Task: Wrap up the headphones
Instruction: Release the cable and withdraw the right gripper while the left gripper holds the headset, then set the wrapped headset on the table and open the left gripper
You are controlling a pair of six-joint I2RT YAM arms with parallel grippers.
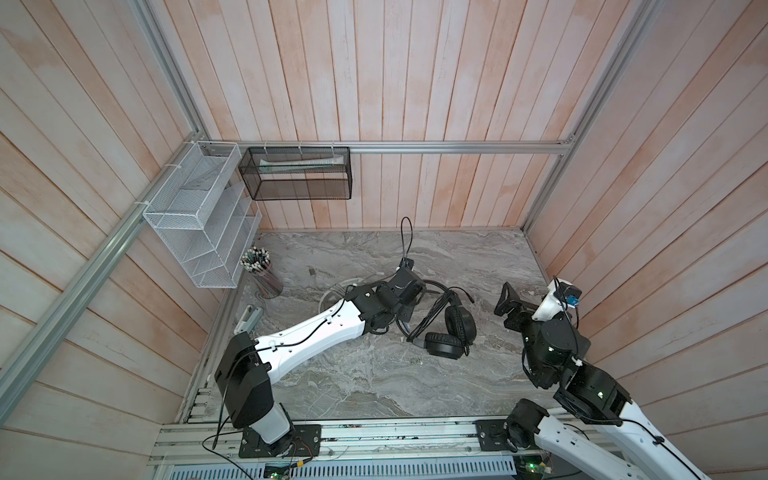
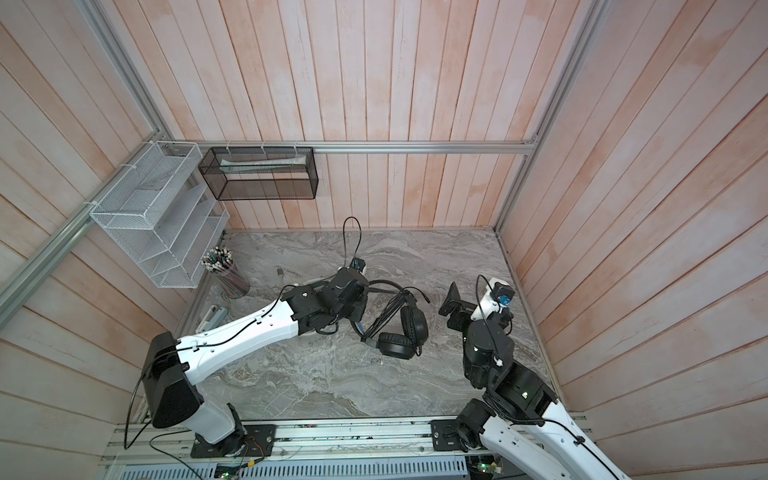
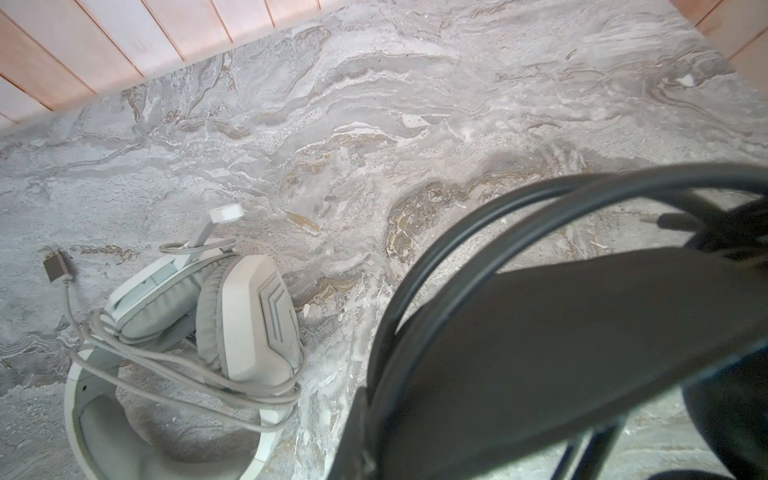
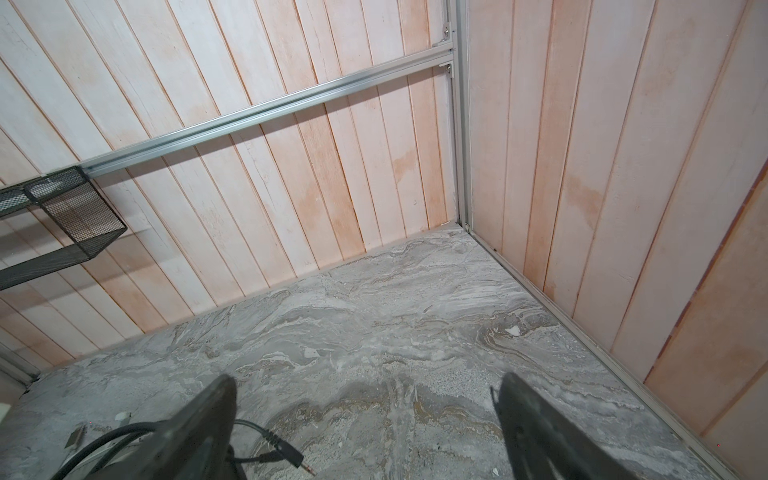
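The grey marble counter (image 1: 374, 382) fills the lower middle of both top views. Right of centre on it, the black headphones (image 1: 451, 336) rest with both ear cups on the stone. Their black cable (image 1: 432, 318) is bunched in loops across them, and its jack plug (image 4: 286, 451) lies loose toward the right.

The headband rises up and left to the left claw (image 1: 411, 293), which is closed tight. In the left wrist view the band and its wire arcs fill the lower right, hard against the lens. The claw appears to pinch the band, though its fingers are hidden.

At the right of the frame, apart from that headset, the right claw (image 1: 510, 305) hovers over the counter, spread wide and holding nothing.

Beyond the left arm, left of centre, the white headphones (image 3: 232, 316) lie flat. Their grey-white cable (image 3: 249, 397) is looped around them, with its plug (image 3: 53, 266) on the stone nearby.

Farther back at the left stands a cup of pencils (image 1: 264, 274). Above it a white wire rack (image 1: 199, 224) and a black mesh basket (image 1: 299, 178) hang on the walls.
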